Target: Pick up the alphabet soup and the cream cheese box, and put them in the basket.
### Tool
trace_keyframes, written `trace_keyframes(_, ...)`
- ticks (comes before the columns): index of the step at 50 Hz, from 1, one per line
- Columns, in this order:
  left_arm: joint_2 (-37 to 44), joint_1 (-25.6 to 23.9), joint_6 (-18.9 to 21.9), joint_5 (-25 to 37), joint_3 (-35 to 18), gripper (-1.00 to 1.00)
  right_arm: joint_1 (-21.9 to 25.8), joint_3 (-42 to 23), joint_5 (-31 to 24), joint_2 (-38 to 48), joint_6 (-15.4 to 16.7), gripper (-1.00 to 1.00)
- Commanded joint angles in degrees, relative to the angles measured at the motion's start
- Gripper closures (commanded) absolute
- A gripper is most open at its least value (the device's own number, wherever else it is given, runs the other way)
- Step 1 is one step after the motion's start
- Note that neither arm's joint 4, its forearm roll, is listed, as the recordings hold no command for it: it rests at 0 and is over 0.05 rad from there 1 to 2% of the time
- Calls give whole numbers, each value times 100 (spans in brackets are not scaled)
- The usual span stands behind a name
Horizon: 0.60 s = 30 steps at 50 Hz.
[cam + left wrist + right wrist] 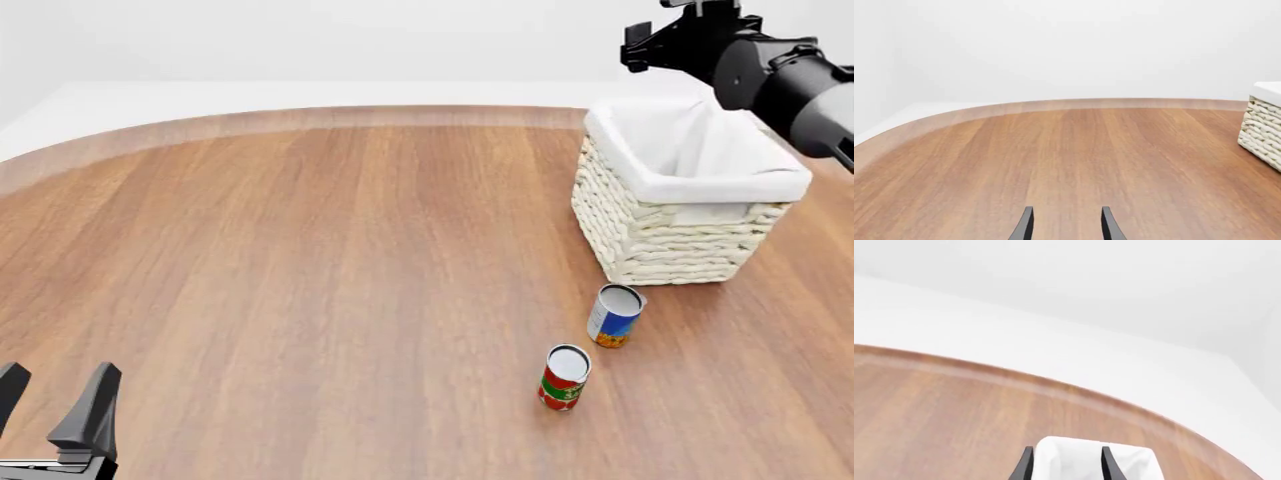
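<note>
Nearest the camera, the left gripper (54, 400) is seen low over the near left of the counter (294, 260), its jaws spread and nothing held between them. In its own wrist view only bare wood and a corner of the basket (1262, 125) are shown ahead of it.

Further out, to the right, a red and green can (565, 377) stands upright, and just beyond it the soup (615, 315), also upright, close to the basket's near wall but apart from it. The two cans are near each other without touching.

Behind them sits the basket (681, 240), its white lining folded over the rim. The right gripper (1065, 465) is held high above the basket's far side; in its wrist view the jaws are spread, with only the lining seen between the tips and nothing gripped.

The cream cheese box is not to be made out in any view. It may already lie in the basket, but the inside is not shown well enough for that to be told.

The step in hand is judged to be the fetching of the soup, which is not yet picked up. For that, the right gripper would need to be brought back over the near rim and lowered with jaws open around the can. The red and green can is the likely obstacle, since it could be knocked on the way down.
</note>
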State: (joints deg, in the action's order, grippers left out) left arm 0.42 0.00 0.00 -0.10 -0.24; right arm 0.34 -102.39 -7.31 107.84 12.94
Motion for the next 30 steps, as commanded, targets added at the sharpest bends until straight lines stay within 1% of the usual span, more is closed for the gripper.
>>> trace_keyframes(1, 0, 0, 0, 0, 0, -100, 138, -117, 10, -43, 38, -100)
trace_keyframes(11, 0, 0, 0, 0, 0, -100, 269, -156, 23, -67, 132, -100)
trace_keyframes(14, 0, 0, 0, 0, 0, -100, 368, -107, 93, -109, 270, -100)
trace_keyframes(16, 0, 0, 0, 0, 0, -100, 377, -164, 39, -88, 243, -100)
trace_keyframes(17, 0, 0, 0, 0, 0, -100, 448, -119, 87, -113, 319, -100)
trace_keyframes(20, 0, 0, 0, 0, 0, -100, 531, -110, 102, -128, 406, -100)
trace_keyframes(22, 0, 0, 0, 0, 0, -100, 535, -131, 78, -119, 383, -100)
trace_keyframes(25, 0, 0, 0, 0, 0, -100, 629, -103, 88, -127, 461, -100)
trace_keyframes(26, 0, 0, 0, 0, 0, -100, 650, 1818, 898, -1229, 495, -100)
trace_keyframes(27, 0, 0, 0, 0, 0, -100, 690, 4110, 1808, -3001, 506, -100)
trace_keyframes(28, 0, 0, 0, 0, 0, -100, 702, 4905, 1882, -3336, 503, -100)
trace_keyframes(30, 0, 0, 0, 0, 0, -100, 763, 5148, 1904, -3547, 517, -100)
